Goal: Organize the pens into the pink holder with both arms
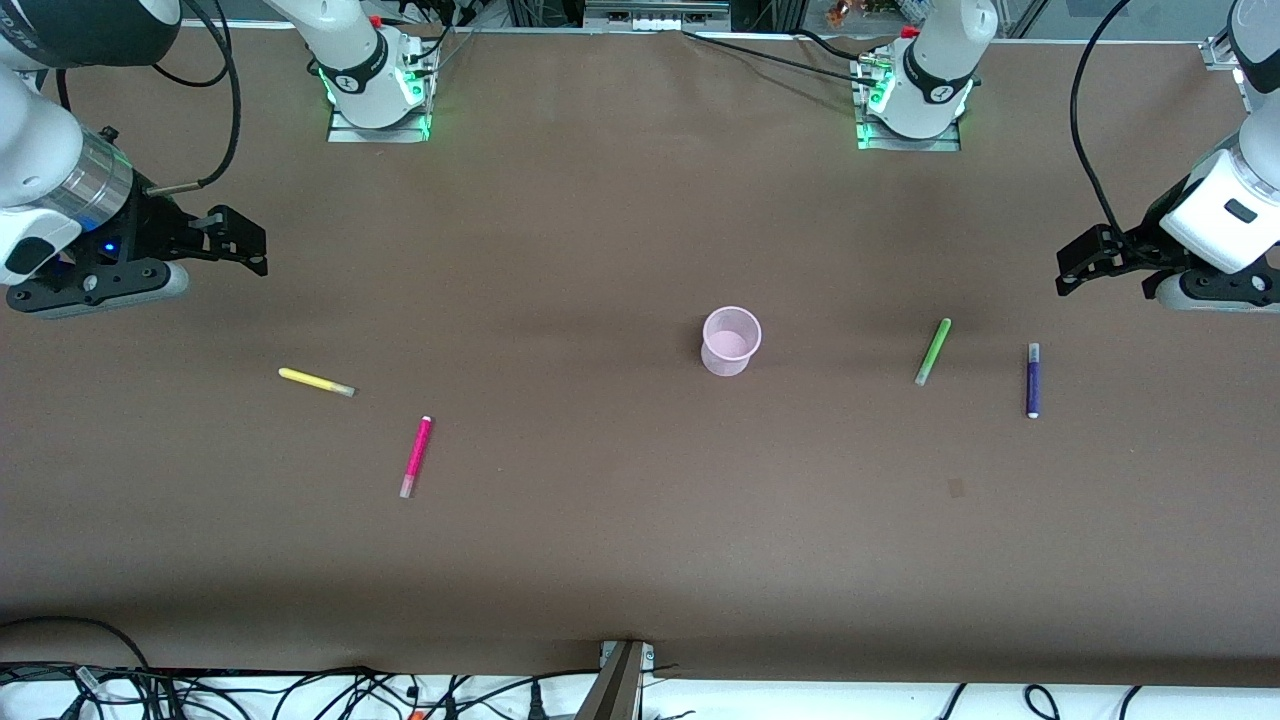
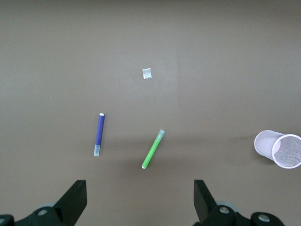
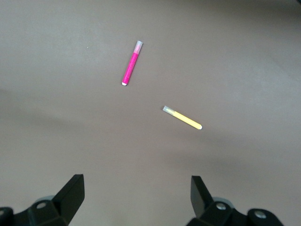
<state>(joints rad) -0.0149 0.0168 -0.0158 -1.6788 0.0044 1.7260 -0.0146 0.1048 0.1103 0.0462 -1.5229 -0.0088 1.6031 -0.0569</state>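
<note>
**Four pens flat on the bench, pink holder empty, both arms raised with fingers spread wide.**

The pink holder (image 1: 731, 341) stands upright near the middle of the bench (image 1: 600, 560) with nothing in it. From it, the green pen (image 1: 933, 351) and purple pen (image 1: 1033, 380) lie at about 3 o'clock, toward the left arm's end; the yellow pen (image 1: 316, 382) and magenta pen (image 1: 415, 457) lie at about 8 o'clock, toward the right arm's end. The left gripper (image 1: 1085, 262) hangs over its end of the bench, fingers apart and holding nothing; the right gripper (image 1: 240, 240) does likewise over the other end. To do the first pickup well, I judge each arm should take a pen at its own end, come straight down, turn the wrist so the fingers straddle the barrel crosswise, and pinch mid-barrel so the pen tips upright cleanly over the holder's rim.
</note>
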